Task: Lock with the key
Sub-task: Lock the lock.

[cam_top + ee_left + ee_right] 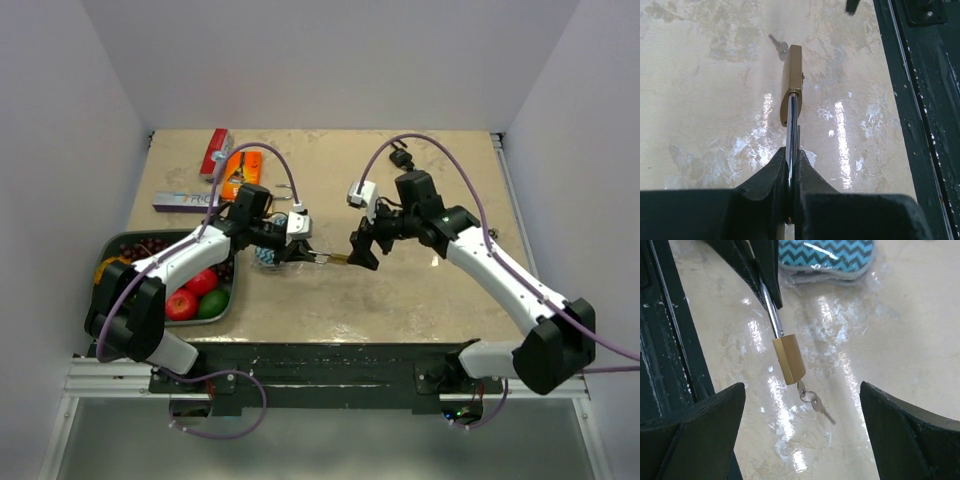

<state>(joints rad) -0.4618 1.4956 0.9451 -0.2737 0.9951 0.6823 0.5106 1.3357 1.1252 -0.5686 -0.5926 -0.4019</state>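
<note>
Your padlock [788, 359] is a brass block that sits out in front of the left gripper [791, 165], near the middle of the table [420, 290] and toward its front edge. Its steel shackle [790, 145] runs straight back between the left fingers [771, 172], which are squeezed down onto it with barely a gap, so that claw has the lock by the shackle alone. You see the shackle edge-on, so you cannot tell whether it is pushed home in the body.

At the far end of the brass body a key [801, 386] sits at the keyhole. A small ring [809, 397] hangs from it and carries a second key [824, 411], which dangles over the glossy tabletop.

Your right gripper [362, 248] faces the lock from the other side. Its two fingers are spread as wide as they go, one on each side of the dangling keys in the right wrist view, and they touch nothing and hold nothing.

Just behind the left gripper lies a teal zigzag-patterned pouch [827, 252]. Farther left, at the table's edge, a dark tray [225, 305] holds red apples [181, 303] and a green fruit [212, 304]. An orange packet [243, 172], a red packet [215, 150] and a long flat box [185, 200] lie toward the back left corner.
</note>
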